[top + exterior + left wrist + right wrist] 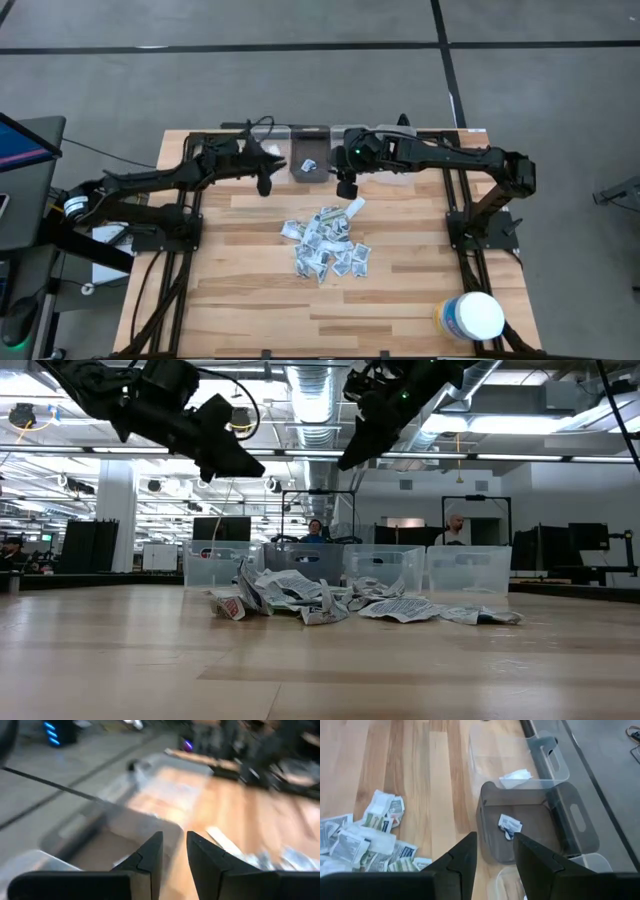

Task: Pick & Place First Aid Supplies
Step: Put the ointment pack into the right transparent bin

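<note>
Supplies pile: the first aid supplies are heaped mid-worktop, small white-grey packets with blue and red print, a few longer pale strips mixed in.

Bins: a row of clear bins is lined up along the far edge of the worktop. One packet is seen lying inside the grey-tinted bin, and another white packet in the clear bin next to it.

Right pincer: held up in the air just over the grey-tinted bin's near edge, fingers parted to a narrow gap, nothing gripped.

Left pincer: raised above the far-left bins, fingers a small gap apart, nothing held.

Tub: white with a yellow label, parked at the near right corner, well apart from the pile.
</note>
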